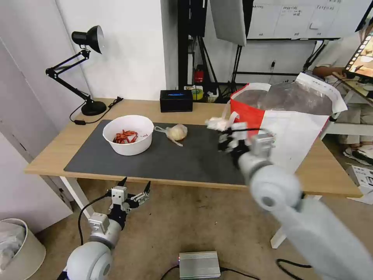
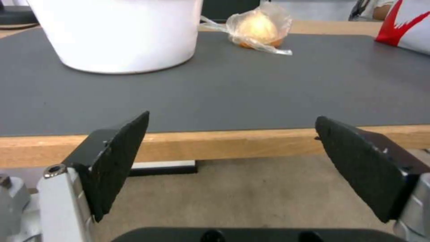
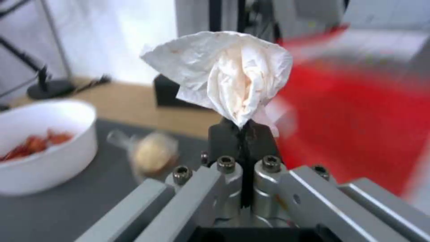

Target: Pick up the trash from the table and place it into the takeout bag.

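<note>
Tissue carried toward bag; left arm idle below worktop edge.

Right gripper [image 3: 242, 131] had its jaws pinched on the tissue [image 3: 224, 74], held above the mat just beside the bag [image 1: 287, 128] near its red corner. The tissue's long axis ran out from the jaws, its crumpled bulk fanning beyond them. Risk: only a thin tail was pinched, so it could slip free, or drop short of the rim. Left gripper [image 1: 134, 194] hung with jaws spread wide. Bowl [image 1: 128, 134] and baggie [image 1: 176, 132] lay on the worktop [image 1: 50, 155].
</note>
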Tool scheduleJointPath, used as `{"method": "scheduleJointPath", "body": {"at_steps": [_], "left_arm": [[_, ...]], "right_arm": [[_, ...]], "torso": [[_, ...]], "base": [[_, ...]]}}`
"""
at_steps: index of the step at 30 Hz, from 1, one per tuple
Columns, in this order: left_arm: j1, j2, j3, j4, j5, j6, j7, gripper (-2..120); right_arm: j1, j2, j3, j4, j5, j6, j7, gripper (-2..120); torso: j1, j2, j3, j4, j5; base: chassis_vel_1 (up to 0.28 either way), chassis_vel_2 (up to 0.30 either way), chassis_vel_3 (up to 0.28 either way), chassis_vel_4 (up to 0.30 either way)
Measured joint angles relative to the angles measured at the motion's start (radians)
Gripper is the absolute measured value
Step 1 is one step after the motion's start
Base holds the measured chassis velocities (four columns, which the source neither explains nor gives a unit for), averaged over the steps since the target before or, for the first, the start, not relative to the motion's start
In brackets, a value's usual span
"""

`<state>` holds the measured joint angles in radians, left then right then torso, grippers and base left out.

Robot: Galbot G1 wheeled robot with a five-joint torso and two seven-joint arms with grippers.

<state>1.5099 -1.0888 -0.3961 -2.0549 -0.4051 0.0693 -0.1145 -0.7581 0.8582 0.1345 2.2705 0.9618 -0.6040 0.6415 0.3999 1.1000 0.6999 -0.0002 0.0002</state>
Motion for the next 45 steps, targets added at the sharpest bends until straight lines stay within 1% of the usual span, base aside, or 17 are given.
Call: {"method": "scheduleJointPath", "body": {"at_steps": [4, 6, 9, 10, 17, 21, 25, 28, 29, 32, 36, 37, 38, 39, 41, 42, 45], "left_arm": [[0.002, -0.003, 0.004, -0.006, 0.006, 0.006, -0.005, 100], [0.002, -0.003, 0.004, -0.006, 0.006, 0.007, -0.005, 100], [0.003, -0.003, 0.005, -0.008, 0.006, 0.008, -0.006, 100], [0.003, -0.003, 0.005, -0.008, 0.006, 0.008, -0.006, 100], [-0.005, -0.001, 0.014, 0.002, 0.006, 0.007, -0.006, 100], [-0.007, -0.001, 0.016, 0.003, 0.005, 0.006, -0.006, 100], [-0.006, 0.001, 0.013, -0.001, 0.004, 0.005, -0.006, 100], [-0.003, 0.006, 0.007, -0.005, 0.001, 0.005, -0.006, 100], [-0.003, 0.006, 0.007, -0.005, 0.001, 0.005, -0.006, 100], [-0.001, 0.007, 0.006, -0.005, -0.001, 0.006, -0.004, 100], [-0.002, 0.006, 0.006, -0.005, -0.001, 0.006, -0.003, 100], [-0.005, 0.005, 0.009, -0.005, -0.001, 0.008, -0.003, 100], [-0.007, 0.006, 0.009, -0.005, -0.002, 0.008, -0.003, 100], [-0.007, 0.006, 0.009, -0.005, -0.002, 0.008, -0.003, 100], [-0.012, 0.010, 0.010, -0.004, -0.003, 0.008, -0.003, 100], [-0.012, 0.010, 0.010, -0.004, -0.003, 0.008, -0.003, 100], [-0.017, 0.011, 0.013, -0.002, -0.005, 0.009, -0.003, 100]], "right_arm": [[0.053, -0.073, 0.077, 0.010, 0.066, 0.000, -0.004, 0], [0.074, -0.086, 0.089, 0.001, 0.081, 0.000, -0.003, 0], [0.145, -0.112, 0.110, -0.065, 0.117, -0.002, -0.001, 0], [0.145, -0.112, 0.110, -0.065, 0.117, -0.002, -0.001, 0], [0.218, -0.107, 0.103, -0.238, 0.145, -0.019, 0.006, 0], [0.227, -0.098, 0.099, -0.261, 0.178, -0.031, 0.035, 0], [0.227, -0.090, 0.098, -0.258, 0.230, -0.052, 0.102, 0], [0.228, -0.082, 0.105, -0.255, 0.335, -0.053, 0.179, 12], [0.228, -0.082, 0.105, -0.255, 0.335, -0.053, 0.179, 12], [0.232, -0.077, 0.112, -0.252, 0.375, -0.053, 0.203, 27], [0.232, -0.076, 0.112, -0.252, 0.376, -0.053, 0.205, 30], [0.232, -0.075, 0.112, -0.252, 0.378, -0.053, 0.209, 43], [0.231, -0.075, 0.112, -0.253, 0.378, -0.053, 0.210, 48], [0.231, -0.075, 0.112, -0.253, 0.378, -0.053, 0.210, 48], [0.229, -0.074, 0.112, -0.255, 0.371, -0.055, 0.210, 59], [0.229, -0.074, 0.112, -0.255, 0.371, -0.055, 0.210, 59], [0.228, -0.075, 0.111, -0.260, 0.357, -0.057, 0.208, 74]], "torso": [[0.000, 0.000, 0.000, 0.0000, 0.0000], [0.000, 0.000, 0.000, 0.0000, 0.0000], [0.000, 0.000, 0.000, 0.0002, 0.0000], [0.000, 0.000, 0.000, 0.0002, 0.0000], [0.000, 0.000, 0.000, 0.0002, 0.0001], [0.000, 0.000, 0.000, 0.0002, -0.0001], [0.000, 0.000, 0.000, 0.0002, -0.0001], [0.000, 0.000, 0.000, 0.0002, -0.0001], [0.000, 0.000, 0.000, 0.0002, -0.0001], [0.000, 0.000, 0.000, 0.0002, -0.0002], [0.000, 0.000, 0.000, 0.0002, -0.0002], [0.000, 0.000, 0.000, 0.0002, -0.0002], [0.000, 0.000, 0.000, 0.0002, -0.0002], [0.000, 0.000, 0.000, 0.0002, -0.0002], [0.000, 0.000, 0.000, 0.0002, -0.0002], [0.000, 0.000, 0.000, 0.0002, -0.0002], [0.000, 0.000, 0.000, 0.0002, -0.0002]], "base": [[0.000, 0.000, 0.000, 0.000], [0.000, 0.000, 0.000, 0.000], [0.000, 0.000, 0.000, 0.000], [0.000, 0.000, 0.000, 0.000], [0.000, 0.000, 0.000, 0.000], [0.000, 0.000, 0.000, 0.000], [0.000, 0.000, 0.000, 0.000], [0.000, 0.000, 0.000, 0.000], [0.000, 0.000, 0.000, 0.000], [0.000, 0.000, 0.000, 0.000], [0.000, 0.000, 0.000, 0.000], [0.000, 0.000, 0.000, 0.000], [0.000, 0.000, 0.000, 0.000], [0.000, 0.000, 0.000, 0.000], [0.000, 0.000, 0.000, 0.000], [0.000, 0.000, 0.000, 0.000], [0.000, 0.000, 0.000, 0.000]]}}
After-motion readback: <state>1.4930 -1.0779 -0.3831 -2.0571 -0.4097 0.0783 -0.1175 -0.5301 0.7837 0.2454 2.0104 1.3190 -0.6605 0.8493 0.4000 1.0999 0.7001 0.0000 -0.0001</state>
